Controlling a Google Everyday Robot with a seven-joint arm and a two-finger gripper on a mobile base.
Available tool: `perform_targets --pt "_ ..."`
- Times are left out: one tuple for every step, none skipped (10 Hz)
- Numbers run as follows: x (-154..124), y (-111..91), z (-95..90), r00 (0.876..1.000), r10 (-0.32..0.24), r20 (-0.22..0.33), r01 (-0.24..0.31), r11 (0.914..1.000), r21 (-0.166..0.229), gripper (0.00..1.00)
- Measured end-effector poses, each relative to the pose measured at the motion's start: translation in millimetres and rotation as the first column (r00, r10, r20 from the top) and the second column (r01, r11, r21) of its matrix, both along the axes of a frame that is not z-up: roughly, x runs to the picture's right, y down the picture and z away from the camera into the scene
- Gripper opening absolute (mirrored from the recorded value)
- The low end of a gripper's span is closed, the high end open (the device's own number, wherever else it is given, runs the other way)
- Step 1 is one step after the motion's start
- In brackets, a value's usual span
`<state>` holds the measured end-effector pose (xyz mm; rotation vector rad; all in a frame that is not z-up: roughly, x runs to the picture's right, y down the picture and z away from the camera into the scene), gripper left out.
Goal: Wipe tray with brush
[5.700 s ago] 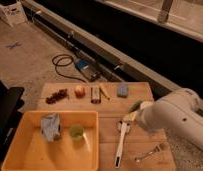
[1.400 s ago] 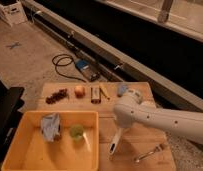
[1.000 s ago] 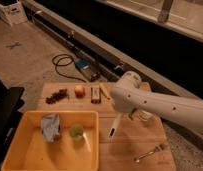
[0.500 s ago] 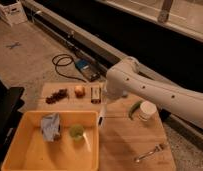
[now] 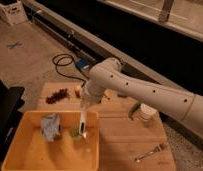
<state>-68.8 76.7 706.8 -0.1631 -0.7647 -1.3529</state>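
Observation:
The yellow tray [image 5: 26, 150] sits at the lower left on the wooden table. My gripper [image 5: 85, 101] hangs over the tray's far right corner at the end of the white arm, shut on the top of the brush [image 5: 83, 121]. The white brush handle points almost straight down. Its end is low inside the tray, beside a small green thing [image 5: 75, 133]. A crumpled grey-blue wrapper [image 5: 51, 127] lies in the tray to the left of the brush.
A metal fork [image 5: 150, 151] lies on the table [image 5: 125, 145] at the lower right. A white cup [image 5: 147, 112] stands behind it. Dark red bits [image 5: 57, 95] and a small orange item [image 5: 78, 90] lie beyond the tray. A black cable [image 5: 64, 62] lies on the floor.
The arm has swung left across the table, carrying the brush from the table's right side to over the tray. The brush handle now hangs down inside the tray.

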Motion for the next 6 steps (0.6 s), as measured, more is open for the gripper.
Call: perform_targets --pt "-0.9 0.5 0.0 1.0 -0.001 0.001 0.001 1.0 -0.001 0.0" --pt "-2.3 0.4 -0.2 1.0 -0.003 0.003 0.003 1.0 0.0 0.0" --pt "-1.3 0.0 -0.1 1.0 -0.001 0.002 0.001 1.0 0.0 0.0" --pt "-0.7 -0.1 -0.1 1.0 -0.001 0.001 0.001 1.0 0.0 0.0" --pt "-1.8 0.3 -0.4 1.0 -0.008 0.0 0.008 1.0 0.002 0.0" --pt "-5.5 -1.3 -3.6 0.999 -0.045 0.005 0.045 0.9988 0.02 0.0"
